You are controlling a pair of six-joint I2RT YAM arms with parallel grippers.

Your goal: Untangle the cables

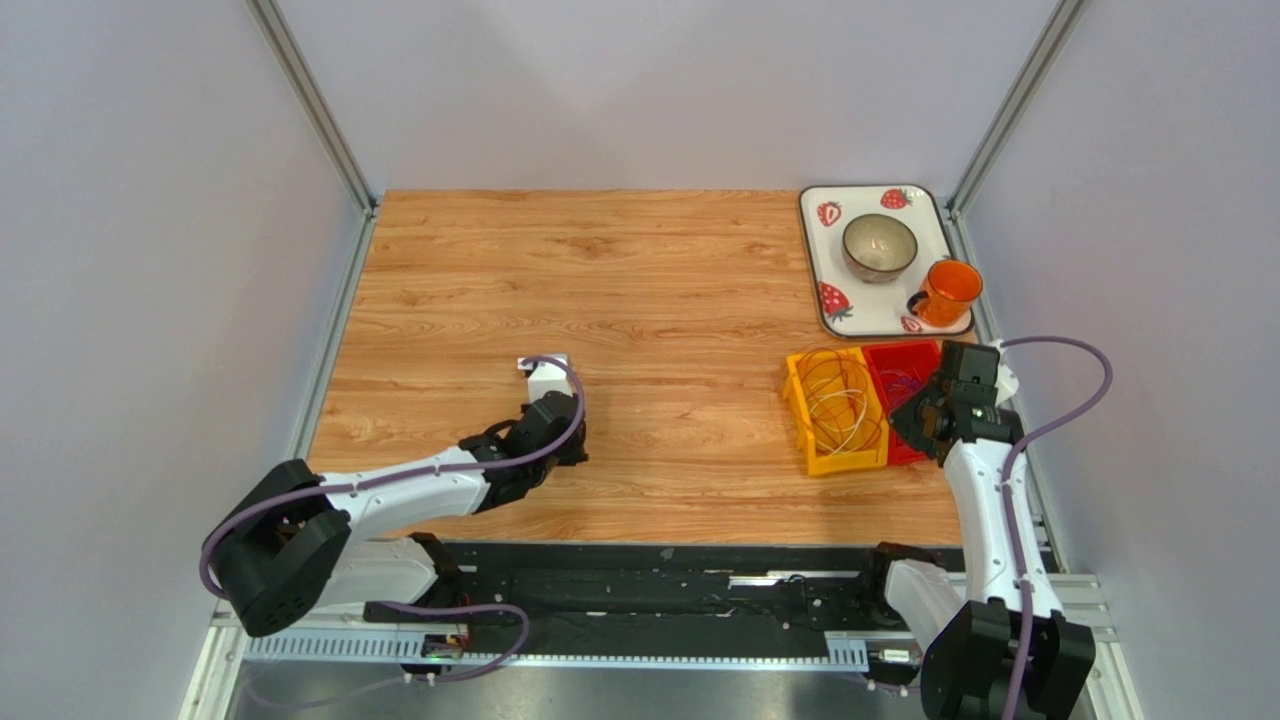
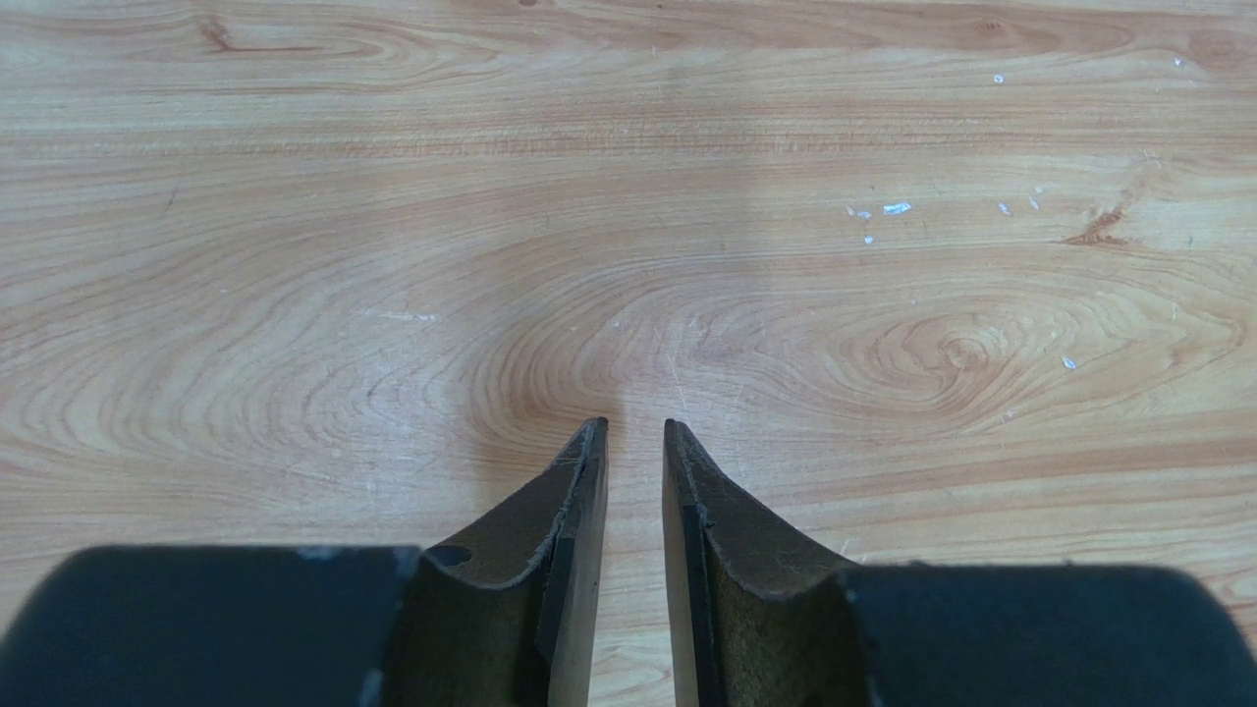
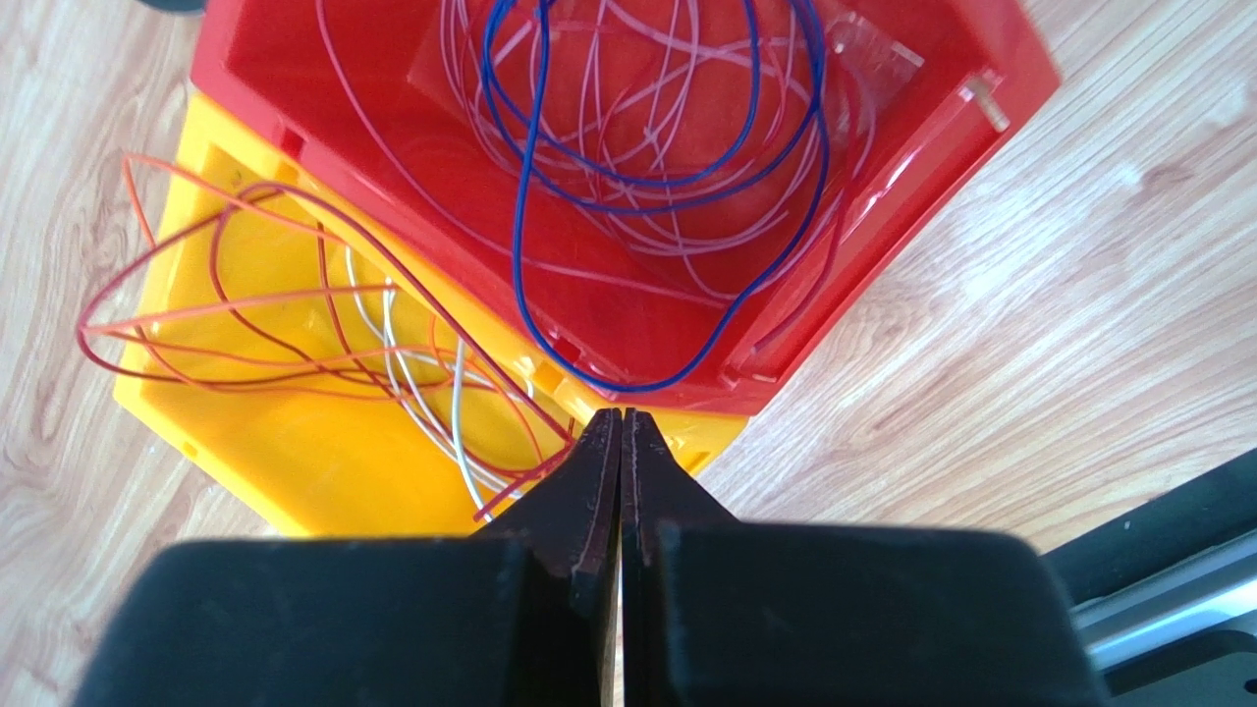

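Orange, white, blue and pink cables (image 3: 387, 317) sit coiled in yellow bin (image 3: 317, 479) and red bin (image 3: 944, 89), just ahead of closed, empty right pincer (image 3: 621, 420). Left pincer (image 2: 635, 430) is slightly open, well apart over desk (image 2: 295, 221).

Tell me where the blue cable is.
In the right wrist view, the blue cable lies looped inside the red bin, beside the yellow bin, just ahead of the right gripper.

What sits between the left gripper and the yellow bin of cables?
Nothing: in the top view, only bare wooden table runs from the left gripper to the yellow bin holding the cables.
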